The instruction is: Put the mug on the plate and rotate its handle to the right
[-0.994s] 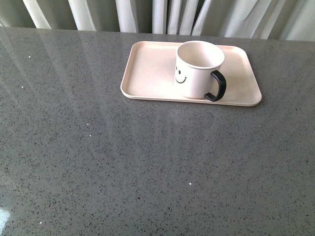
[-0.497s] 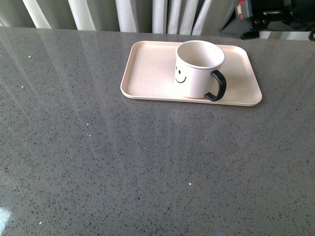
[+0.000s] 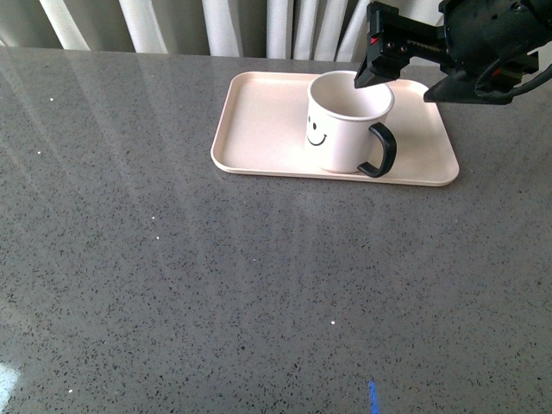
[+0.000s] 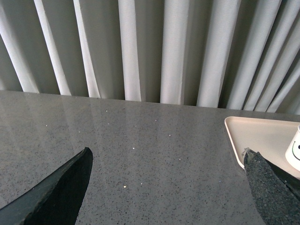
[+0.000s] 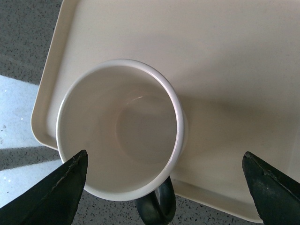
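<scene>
The cream-white mug [image 3: 343, 121] with the smiley face stands upright on the pale pink plate [image 3: 259, 129], right of its middle. Its black handle [image 3: 382, 152] points to the front right. My right gripper [image 3: 392, 90] is open and hovers just above the mug's far right rim, touching nothing. The right wrist view looks down into the empty mug [image 5: 119, 131], with the handle [image 5: 157, 208] between the wide-apart fingertips [image 5: 65, 187] of that gripper [image 5: 164, 190]. My left gripper [image 4: 166, 187] is open and empty over bare table, left of the plate's corner [image 4: 262, 136]. A sliver of the mug [image 4: 294, 152] shows there.
The grey speckled table [image 3: 216, 285] stretches wide in front of and left of the plate. White curtains [image 3: 250, 26] hang behind the far edge. The right arm's black body [image 3: 487, 39] is above the plate's far right corner.
My right arm has come into the front view from the top right and moved left and down over the mug. The mug and plate have not moved.
</scene>
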### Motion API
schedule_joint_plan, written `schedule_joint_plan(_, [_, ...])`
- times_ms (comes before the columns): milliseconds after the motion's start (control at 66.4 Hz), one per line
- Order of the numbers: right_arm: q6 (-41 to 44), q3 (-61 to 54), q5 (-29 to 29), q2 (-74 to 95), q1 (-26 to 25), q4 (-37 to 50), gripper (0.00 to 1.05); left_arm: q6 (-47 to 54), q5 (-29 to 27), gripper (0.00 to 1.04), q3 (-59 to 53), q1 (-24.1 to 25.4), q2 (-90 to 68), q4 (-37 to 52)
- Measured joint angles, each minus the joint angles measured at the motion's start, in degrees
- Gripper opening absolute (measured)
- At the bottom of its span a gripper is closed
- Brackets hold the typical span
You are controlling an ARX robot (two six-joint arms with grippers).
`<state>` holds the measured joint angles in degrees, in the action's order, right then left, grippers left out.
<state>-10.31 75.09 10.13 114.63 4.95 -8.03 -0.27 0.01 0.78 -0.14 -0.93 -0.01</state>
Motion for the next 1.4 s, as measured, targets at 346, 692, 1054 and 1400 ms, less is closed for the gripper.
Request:
schedule_joint_plan(346, [-1.01, 5.11, -0.35, 5.97, 0.02, -2.64, 0.96, 0.0, 0.0, 0.95, 0.0, 0.0, 0.02, 0.0])
schedule_joint_plan(692, [-2.43, 8.92, -0.92, 8.5, 0.63, -4.87, 0.6, 0.0, 0.0, 0.95, 0.0, 0.0, 0.02, 0.0])
schedule_joint_plan(1054, [-3.26, 10.38, -1.16, 9.57, 1.18, -6.62, 0.04, 0.0, 0.0, 0.96, 0.0, 0.0, 0.02, 0.0])
schedule_joint_plan(1400, [3.87, 12.33, -1.42, 8.37, -0.35, -11.54, 0.02, 0.0, 0.0, 0.95, 0.0, 0.0, 0.02, 0.0])
